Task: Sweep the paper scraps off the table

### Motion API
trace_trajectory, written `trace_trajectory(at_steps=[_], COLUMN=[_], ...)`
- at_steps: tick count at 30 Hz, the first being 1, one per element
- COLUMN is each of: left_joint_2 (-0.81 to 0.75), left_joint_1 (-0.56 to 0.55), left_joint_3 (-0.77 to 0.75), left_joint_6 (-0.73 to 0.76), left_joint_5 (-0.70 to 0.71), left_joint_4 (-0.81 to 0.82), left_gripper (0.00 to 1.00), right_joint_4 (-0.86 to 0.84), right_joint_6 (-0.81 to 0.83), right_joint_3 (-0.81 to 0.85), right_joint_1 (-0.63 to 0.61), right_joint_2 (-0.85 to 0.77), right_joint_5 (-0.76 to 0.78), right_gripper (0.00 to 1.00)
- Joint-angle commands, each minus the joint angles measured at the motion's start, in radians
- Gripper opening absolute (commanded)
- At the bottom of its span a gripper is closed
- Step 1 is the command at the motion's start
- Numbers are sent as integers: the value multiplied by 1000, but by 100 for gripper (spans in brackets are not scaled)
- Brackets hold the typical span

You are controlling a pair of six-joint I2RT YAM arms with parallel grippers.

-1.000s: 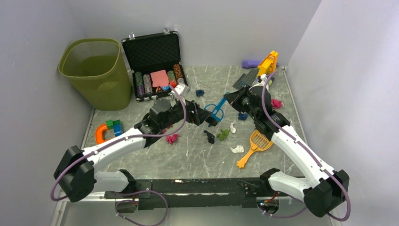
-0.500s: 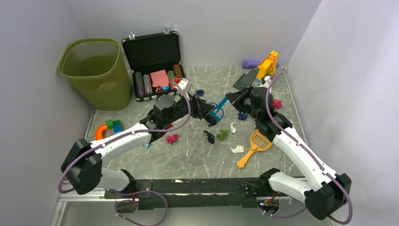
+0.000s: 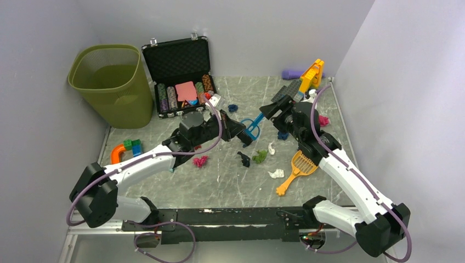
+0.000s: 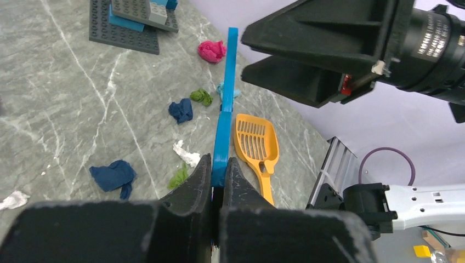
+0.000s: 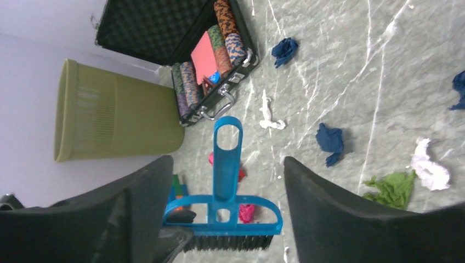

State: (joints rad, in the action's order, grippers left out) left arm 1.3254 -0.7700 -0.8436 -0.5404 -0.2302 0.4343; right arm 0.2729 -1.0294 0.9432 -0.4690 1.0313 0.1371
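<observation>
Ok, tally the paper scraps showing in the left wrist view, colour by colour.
Pink scraps: 1
Green scraps: 2
Dark blue scraps: 2
White scraps: 2
Total: 7, leaving out a pale blue bit half hidden behind the blue brush, too unclear to call.

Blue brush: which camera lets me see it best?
The right wrist view. There the blue brush faces the camera flat, so you see its looped handle, arched head and dark bristles. The left wrist view shows only its thin edge, pinched in the left gripper. The top view shows it small, though handle, head and bristles all show.
</observation>
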Motion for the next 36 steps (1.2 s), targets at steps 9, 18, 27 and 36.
trace_trajectory(at_steps=[9, 18, 27, 36], left_joint_2=[-243, -303, -328, -338], left_joint_1=[191, 233, 233, 236], left_joint_3=[81, -1, 30, 28], left_joint_6=[-28, -40, -107, -107], left_joint_5=[-373, -674, -739, -736], left_joint_4=[-134, -411, -347, -359], left_gripper=[0, 0, 0, 0], right_joint_4=[-39, -118, -147, -118], right_joint_6=[482, 609, 594, 617], right_joint_3=[2, 14, 24, -10], right_joint_1=[17, 18, 17, 17], right_joint_2=[-146, -73, -10, -25], right_joint_5=[-324, -885, -1129, -1173], right_gripper=[100, 100, 88, 58])
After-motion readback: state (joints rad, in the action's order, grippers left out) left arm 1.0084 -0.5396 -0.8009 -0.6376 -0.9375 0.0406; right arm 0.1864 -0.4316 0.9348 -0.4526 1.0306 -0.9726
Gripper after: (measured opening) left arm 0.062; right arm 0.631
